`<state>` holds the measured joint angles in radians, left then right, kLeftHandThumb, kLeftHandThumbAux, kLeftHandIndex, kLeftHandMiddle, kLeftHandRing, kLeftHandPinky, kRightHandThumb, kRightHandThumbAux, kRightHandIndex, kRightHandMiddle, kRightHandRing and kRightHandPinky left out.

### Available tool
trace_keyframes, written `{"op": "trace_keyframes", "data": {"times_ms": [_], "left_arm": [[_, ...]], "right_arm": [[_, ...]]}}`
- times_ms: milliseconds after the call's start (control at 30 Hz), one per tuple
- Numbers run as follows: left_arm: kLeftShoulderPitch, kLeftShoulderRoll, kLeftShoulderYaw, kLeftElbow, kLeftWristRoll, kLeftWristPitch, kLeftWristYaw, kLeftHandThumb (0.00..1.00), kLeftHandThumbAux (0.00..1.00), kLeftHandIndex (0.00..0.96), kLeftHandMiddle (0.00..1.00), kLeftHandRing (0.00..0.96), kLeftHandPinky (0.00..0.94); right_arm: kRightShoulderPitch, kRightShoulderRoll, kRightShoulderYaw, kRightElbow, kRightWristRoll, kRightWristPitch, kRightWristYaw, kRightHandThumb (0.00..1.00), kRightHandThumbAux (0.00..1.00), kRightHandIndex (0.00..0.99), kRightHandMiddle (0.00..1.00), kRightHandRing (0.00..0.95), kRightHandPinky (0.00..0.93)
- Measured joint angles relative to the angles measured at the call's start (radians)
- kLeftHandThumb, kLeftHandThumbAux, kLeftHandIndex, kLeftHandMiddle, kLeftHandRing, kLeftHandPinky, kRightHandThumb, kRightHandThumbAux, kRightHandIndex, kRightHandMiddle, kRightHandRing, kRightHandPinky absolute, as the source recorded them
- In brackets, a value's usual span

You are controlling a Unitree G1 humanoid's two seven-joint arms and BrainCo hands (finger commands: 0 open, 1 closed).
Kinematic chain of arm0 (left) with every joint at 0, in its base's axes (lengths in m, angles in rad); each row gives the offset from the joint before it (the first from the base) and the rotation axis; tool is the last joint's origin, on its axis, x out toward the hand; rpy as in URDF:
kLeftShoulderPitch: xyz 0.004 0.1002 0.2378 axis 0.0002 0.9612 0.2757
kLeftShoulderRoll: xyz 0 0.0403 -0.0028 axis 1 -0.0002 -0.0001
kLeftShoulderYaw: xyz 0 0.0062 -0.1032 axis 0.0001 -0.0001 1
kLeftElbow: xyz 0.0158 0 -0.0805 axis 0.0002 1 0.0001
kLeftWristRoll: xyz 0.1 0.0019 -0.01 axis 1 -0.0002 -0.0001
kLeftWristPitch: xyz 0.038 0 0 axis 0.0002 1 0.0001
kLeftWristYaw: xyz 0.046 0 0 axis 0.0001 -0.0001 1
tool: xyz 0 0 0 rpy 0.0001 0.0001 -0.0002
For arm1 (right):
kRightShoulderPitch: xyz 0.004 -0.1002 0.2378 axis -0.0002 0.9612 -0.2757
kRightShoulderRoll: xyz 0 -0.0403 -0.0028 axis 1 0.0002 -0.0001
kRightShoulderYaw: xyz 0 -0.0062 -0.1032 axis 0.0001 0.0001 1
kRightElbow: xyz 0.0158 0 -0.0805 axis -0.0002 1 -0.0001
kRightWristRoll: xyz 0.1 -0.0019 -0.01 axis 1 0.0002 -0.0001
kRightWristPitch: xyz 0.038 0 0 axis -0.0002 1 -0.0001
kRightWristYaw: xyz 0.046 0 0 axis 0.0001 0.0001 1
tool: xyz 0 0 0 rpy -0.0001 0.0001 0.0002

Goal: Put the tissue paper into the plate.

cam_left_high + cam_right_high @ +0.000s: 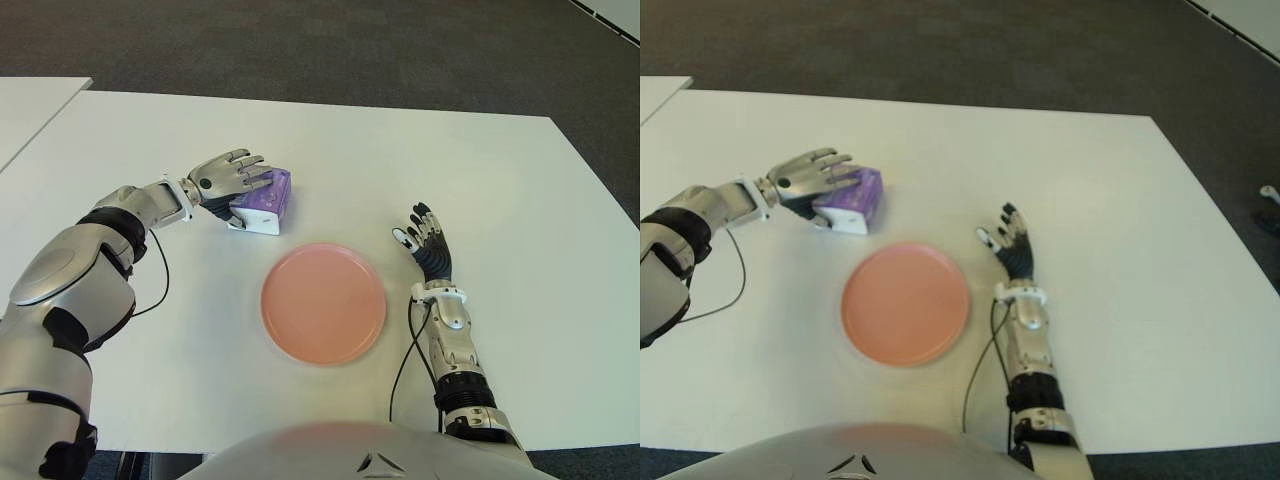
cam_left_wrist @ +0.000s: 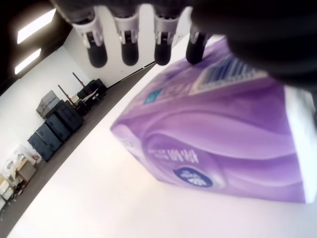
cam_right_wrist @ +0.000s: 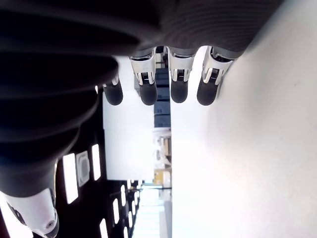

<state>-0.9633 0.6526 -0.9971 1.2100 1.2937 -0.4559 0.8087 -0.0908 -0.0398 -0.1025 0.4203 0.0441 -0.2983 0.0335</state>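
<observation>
**Left hand over tissue pack, plate empty**

Left hand (image 1: 228, 176) is at the far-left part of the white surface (image 1: 420, 160), draped over the top of the tissue paper (image 1: 265, 203), a purple soft-pack w/ white end panels. In the left wrist view the fingers (image 2: 130, 47) are extended past the far edge of the pack, not curled round it; one fingertip looks to touch the top near the barcode. No closed grasp visible, so hand reads as spread and holding nothing yet. Pack sits on the surface, just beyond and left of the plate (image 1: 323, 302), apart from it.

Handling, as a guess: light, squashy plastic-wrapped pack; film prob. slick, body gives under pressure. Not fragile. Best hold looks like across the narrow width, thumb on one long side and fingers on the other, near mid-length so it doesn't tip. Squeeze moderate; too soft and the film may slide.

Labels: barcode on the top face, a teal patch beside it, a dark blue oval logo w/ white script and a line of white characters on the side. None of it readable; brand can't tell.

Plate, pink and round, is centre of the surface, nothing in it.

Right hand (image 1: 428, 243) shows right of the plate, fingers straight and loosely spread, holding nothing, idle.
</observation>
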Motion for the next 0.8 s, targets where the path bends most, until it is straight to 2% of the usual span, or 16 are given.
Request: {"op": "trace_keyframes", "data": {"times_ms": [800], "left_arm": [[0.000, -0.008, 0.001, 0.010, -0.046, -0.034, -0.019, 0.013, 0.311, 0.000, 0.000, 0.000, 0.000]], "right_arm": [[0.004, -0.001, -0.003, -0.007, 0.000, 0.006, 0.007, 0.064, 0.661, 0.000, 0.007, 0.000, 0.000]]}}
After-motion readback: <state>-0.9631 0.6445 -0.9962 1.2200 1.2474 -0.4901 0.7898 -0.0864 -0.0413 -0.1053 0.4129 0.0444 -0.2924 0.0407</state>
